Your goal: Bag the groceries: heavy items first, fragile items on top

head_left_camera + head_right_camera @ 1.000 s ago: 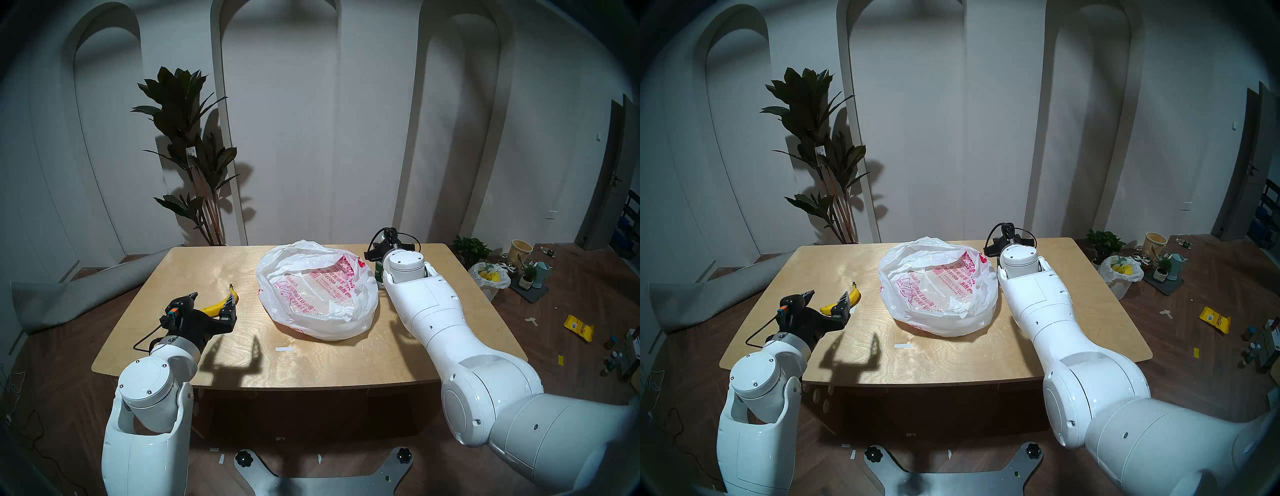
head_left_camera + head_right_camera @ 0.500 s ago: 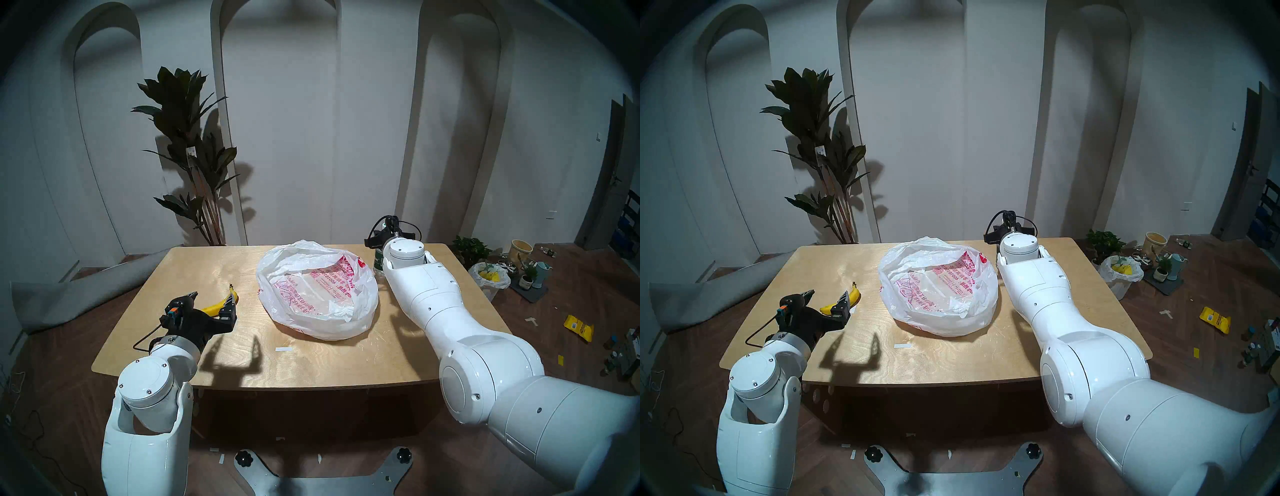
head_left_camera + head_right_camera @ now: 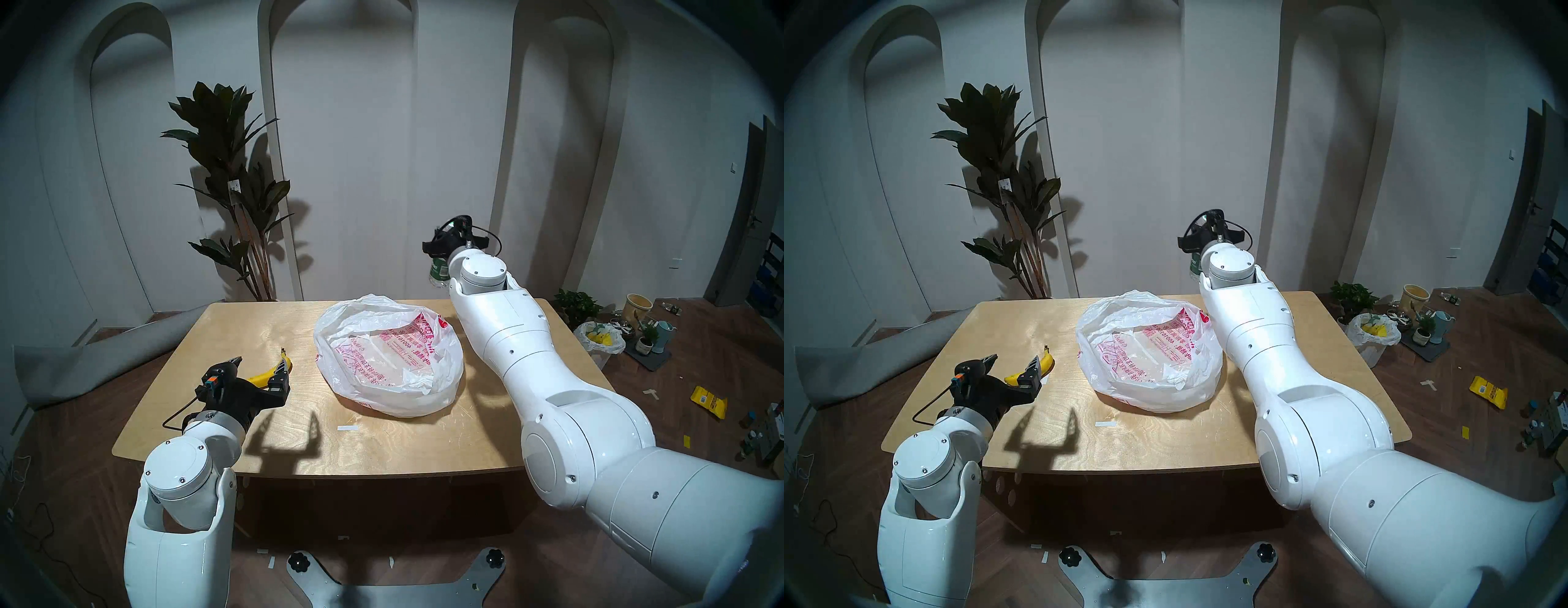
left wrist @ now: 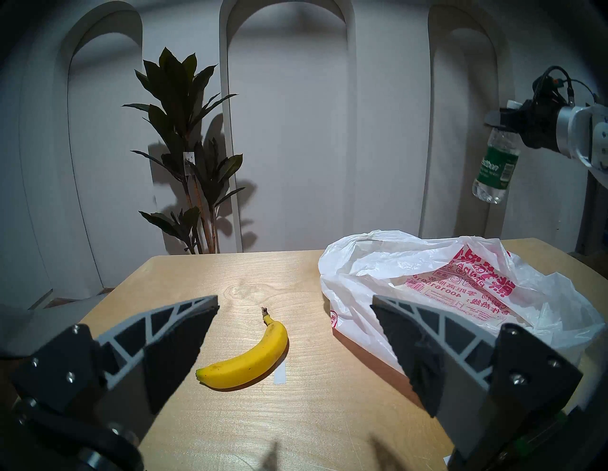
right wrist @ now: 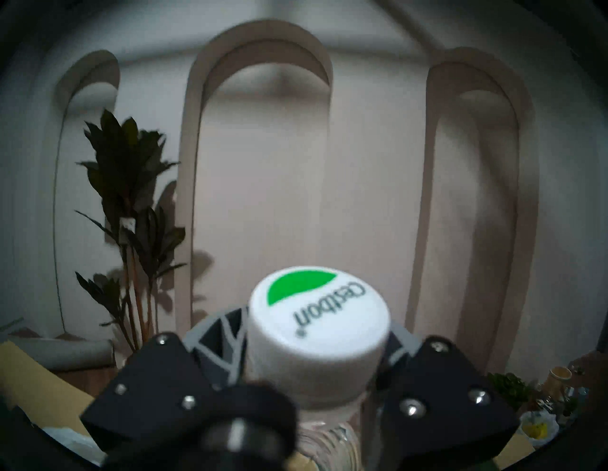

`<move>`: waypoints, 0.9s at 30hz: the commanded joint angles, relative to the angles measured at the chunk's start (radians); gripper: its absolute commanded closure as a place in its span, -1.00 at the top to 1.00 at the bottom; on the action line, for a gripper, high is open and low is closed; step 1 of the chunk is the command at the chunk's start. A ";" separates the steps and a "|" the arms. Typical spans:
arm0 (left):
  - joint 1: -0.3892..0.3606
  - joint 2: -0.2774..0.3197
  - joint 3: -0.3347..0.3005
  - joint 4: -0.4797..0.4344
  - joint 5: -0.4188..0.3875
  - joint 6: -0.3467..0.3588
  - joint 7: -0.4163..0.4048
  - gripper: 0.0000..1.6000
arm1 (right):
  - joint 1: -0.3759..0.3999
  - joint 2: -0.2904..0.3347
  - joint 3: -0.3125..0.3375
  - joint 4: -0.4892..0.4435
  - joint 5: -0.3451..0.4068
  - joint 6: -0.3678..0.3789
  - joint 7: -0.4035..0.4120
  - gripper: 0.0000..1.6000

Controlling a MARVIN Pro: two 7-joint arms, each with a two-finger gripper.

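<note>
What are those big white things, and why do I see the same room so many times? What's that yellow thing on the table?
The white things are a robot's two arms. Each ends in a two-fingered end effector. Two pictures come from cameras on its head, looking down at the table. The other two come from a camera on each wrist.

On the table lie a banana and an open white bag with red print.

The right end effector is shut on a water bottle, gripping it just under its white cap and holding it in the air above the table. The left end effector is open and empty, near the banana.
</note>
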 commanded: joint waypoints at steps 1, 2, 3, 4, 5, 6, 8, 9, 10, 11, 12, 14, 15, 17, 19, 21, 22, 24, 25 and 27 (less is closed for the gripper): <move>-0.003 0.003 0.001 -0.032 0.001 -0.005 -0.002 1.00 | -0.056 -0.050 -0.013 -0.110 0.024 -0.112 0.020 -1.00; -0.002 0.003 0.001 -0.033 0.001 -0.005 -0.002 1.00 | -0.109 -0.037 -0.016 -0.170 0.022 -0.142 0.019 -1.00; -0.002 0.003 0.001 -0.033 0.001 -0.005 -0.002 1.00 | -0.102 -0.034 -0.013 -0.137 0.025 -0.143 0.020 -1.00; -0.002 0.003 0.001 -0.033 0.001 -0.005 -0.002 1.00 | -0.121 -0.024 -0.014 -0.144 0.024 -0.151 0.021 -1.00; -0.002 0.003 0.001 -0.033 0.001 -0.005 -0.002 1.00 | -0.146 -0.015 -0.017 -0.165 0.020 -0.169 0.022 -1.00; -0.002 0.002 0.001 -0.032 0.001 -0.005 -0.002 1.00 | -0.158 -0.001 -0.028 -0.176 0.014 -0.165 0.020 -1.00; -0.002 0.002 0.001 -0.032 0.001 -0.005 -0.002 1.00 | -0.180 0.017 -0.038 -0.189 0.013 -0.161 0.020 -1.00; -0.002 0.002 0.001 -0.032 0.001 -0.005 -0.002 1.00 | -0.180 0.017 -0.038 -0.189 0.013 -0.161 0.020 -1.00; -0.002 0.002 0.001 -0.032 0.001 -0.005 -0.002 1.00 | -0.201 0.024 -0.039 -0.204 0.012 -0.165 0.021 -1.00; -0.002 0.002 0.001 -0.033 0.001 -0.004 -0.002 1.00 | -0.226 0.038 -0.049 -0.211 0.009 -0.168 0.022 -1.00; -0.002 0.002 0.001 -0.033 0.001 -0.004 -0.002 1.00 | -0.246 0.044 -0.054 -0.223 0.010 -0.168 0.022 -1.00; -0.002 0.002 0.001 -0.033 0.001 -0.004 -0.002 1.00 | -0.273 0.050 -0.068 -0.242 0.009 -0.173 0.028 -1.00; -0.001 0.002 0.001 -0.034 0.001 -0.004 -0.002 1.00 | -0.291 0.050 -0.073 -0.259 0.009 -0.182 0.028 -1.00; -0.001 0.002 0.001 -0.034 0.001 -0.004 -0.002 1.00 | -0.317 0.042 -0.077 -0.269 0.002 -0.204 0.040 -1.00; -0.001 0.002 0.001 -0.035 0.001 -0.004 -0.002 1.00 | -0.343 0.040 -0.089 -0.295 0.000 -0.207 0.052 -1.00; -0.001 0.002 0.001 -0.035 0.001 -0.004 -0.002 1.00 | -0.352 0.038 -0.094 -0.302 0.000 -0.205 0.057 -1.00; -0.001 0.002 0.001 -0.035 0.002 -0.004 -0.003 1.00 | -0.374 0.035 -0.105 -0.326 -0.005 -0.206 0.058 -1.00; 0.000 0.002 0.001 -0.035 0.002 -0.003 -0.003 1.00 | -0.389 0.031 -0.113 -0.344 -0.011 -0.195 0.052 -1.00; 0.000 0.002 0.001 -0.036 0.002 -0.003 -0.003 1.00 | -0.398 0.029 -0.113 -0.351 -0.012 -0.182 0.046 -1.00; 0.000 0.002 0.001 -0.036 0.002 -0.003 -0.003 1.00 | -0.422 0.028 -0.111 -0.370 -0.018 -0.131 0.027 -1.00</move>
